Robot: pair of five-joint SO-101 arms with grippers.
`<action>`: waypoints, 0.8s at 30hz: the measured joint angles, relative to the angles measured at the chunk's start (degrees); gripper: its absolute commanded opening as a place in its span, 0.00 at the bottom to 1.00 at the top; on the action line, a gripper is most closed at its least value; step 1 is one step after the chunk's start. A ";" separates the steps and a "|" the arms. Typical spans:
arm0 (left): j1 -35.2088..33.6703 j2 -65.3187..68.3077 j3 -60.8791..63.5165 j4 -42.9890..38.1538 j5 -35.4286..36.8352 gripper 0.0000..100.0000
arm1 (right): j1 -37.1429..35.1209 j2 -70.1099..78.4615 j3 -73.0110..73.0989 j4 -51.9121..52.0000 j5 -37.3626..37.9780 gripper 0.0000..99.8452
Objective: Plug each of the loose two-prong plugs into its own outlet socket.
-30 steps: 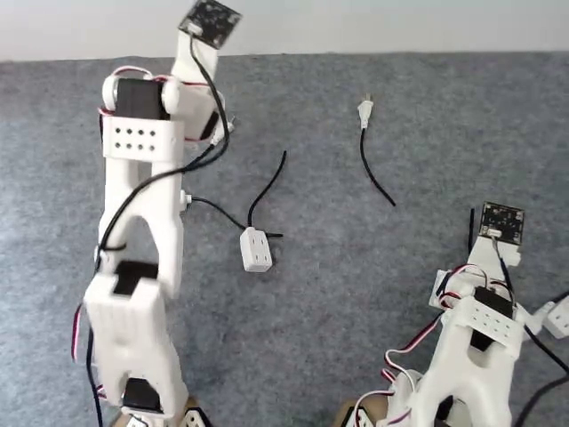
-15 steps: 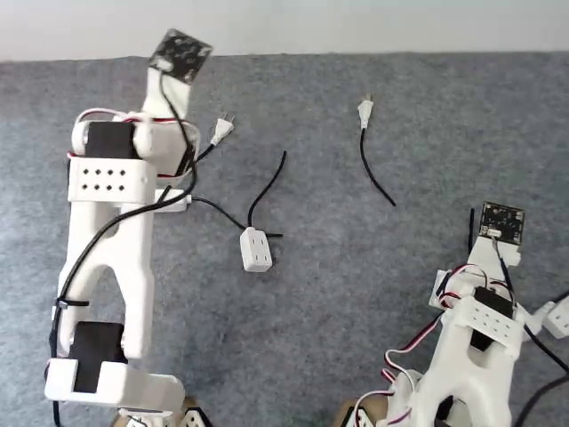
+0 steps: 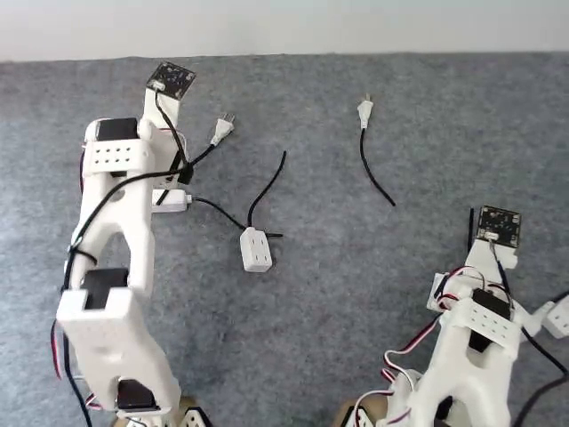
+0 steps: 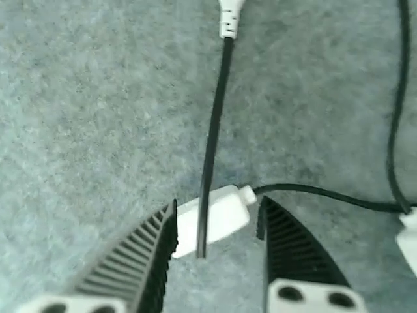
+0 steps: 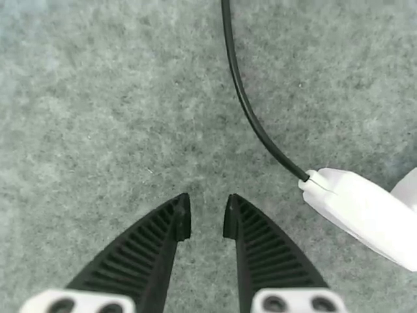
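The left hand (image 4: 217, 208), fingers apart and empty, straddles a socket (image 4: 225, 216) at lower centre with a plug's (image 4: 229, 18) cord (image 4: 214, 117) lying across it, so the first pairing looks barely begun and the next move probably calls for closing on the plug body, while the right hand (image 5: 207, 201), slightly apart, hangs over the bench (image 5: 98, 98).

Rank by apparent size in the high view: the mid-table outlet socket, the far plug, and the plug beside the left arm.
1. Mid-table outlet socket, clearly largest.
2. Far plug and plug beside the left arm: they look alike, so no ranking between them.
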 measured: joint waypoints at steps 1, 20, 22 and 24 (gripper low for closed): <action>-0.26 1.93 -1.93 0.53 -0.26 0.19 | 0.00 0.00 0.00 0.00 0.00 0.09; -1.23 36.66 -45.54 15.38 -2.02 0.08 | 0.00 0.00 0.00 0.00 0.00 0.09; -1.23 39.21 -48.97 16.35 -2.02 0.07 | 0.00 0.00 0.00 0.00 0.00 0.09; -1.23 40.97 -52.48 18.90 -2.02 0.06 | 0.00 0.00 0.00 0.00 0.00 0.09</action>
